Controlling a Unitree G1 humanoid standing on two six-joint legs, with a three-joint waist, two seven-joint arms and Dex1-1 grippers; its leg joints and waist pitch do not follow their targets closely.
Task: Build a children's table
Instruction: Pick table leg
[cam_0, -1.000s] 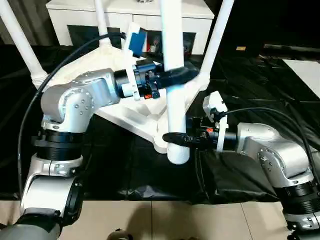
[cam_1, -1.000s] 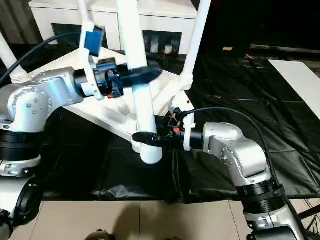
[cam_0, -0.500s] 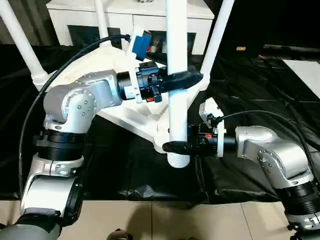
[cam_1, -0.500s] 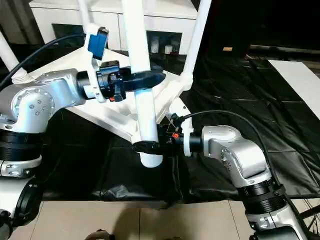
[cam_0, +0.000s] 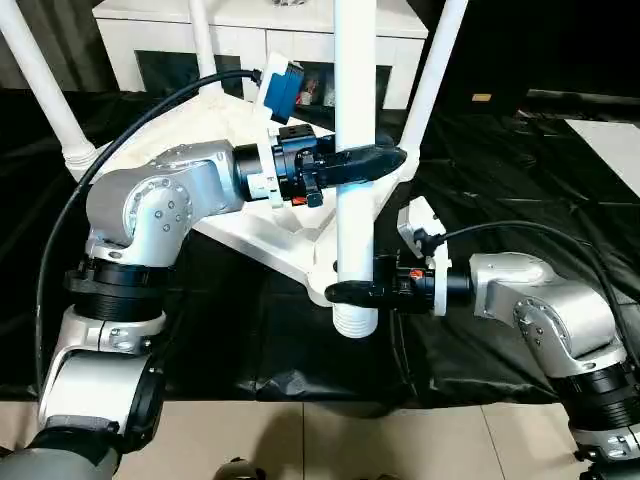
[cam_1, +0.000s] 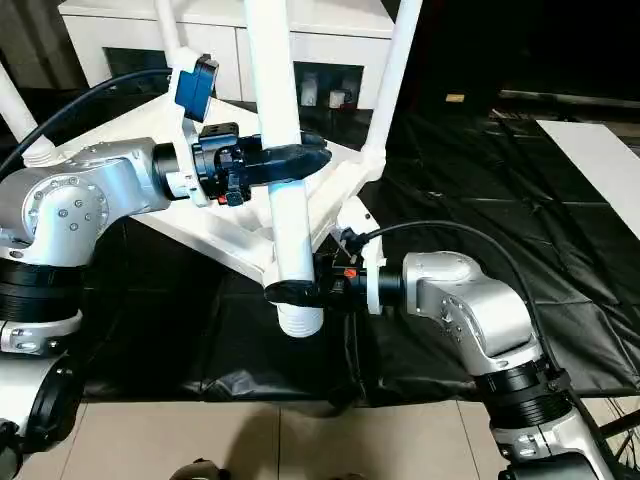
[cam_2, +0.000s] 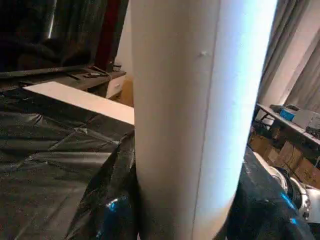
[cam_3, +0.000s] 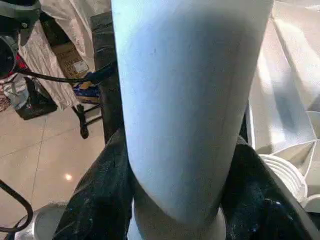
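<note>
Table leg (cam_0: 355, 150) — a long white tube — is standing nearly upright, its ribbed lower end hanging just beside the corner socket of the upturned tabletop (cam_0: 255, 230) lying on the black sheet (cam_0: 500, 150). Left gripper (cam_0: 375, 160) is clamping the tube midway; right gripper (cam_0: 350, 292) is pinching it near the bottom — both sets of black fingers wrapping its sides.

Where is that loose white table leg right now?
The leg stands upright in mid-scene, held high by the left pincer and near its threaded end by the right pincer, just at the near corner of the upside-down tabletop.
</note>
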